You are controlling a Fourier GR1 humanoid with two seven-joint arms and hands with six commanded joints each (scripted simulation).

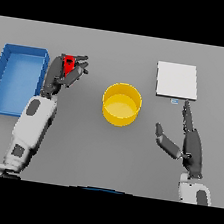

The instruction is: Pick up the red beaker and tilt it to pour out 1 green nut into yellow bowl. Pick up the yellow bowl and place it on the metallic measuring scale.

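Observation:
The red beaker (68, 64) shows only as a small red patch at upper left, wrapped in the curled fingers of my left hand (63, 74). No green nut can be made out. The yellow bowl (121, 104) stands upright in the middle of the table, to the right of that hand and apart from it. The metallic measuring scale (176, 80) is a flat pale square at upper right. My right hand (188, 142) hovers below the scale with straight fingers pointing toward it, thumb spread to the left, holding nothing.
A blue open bin (15, 77) lies at the far left, beside my left forearm. Grey tabletop runs between the bowl and the scale.

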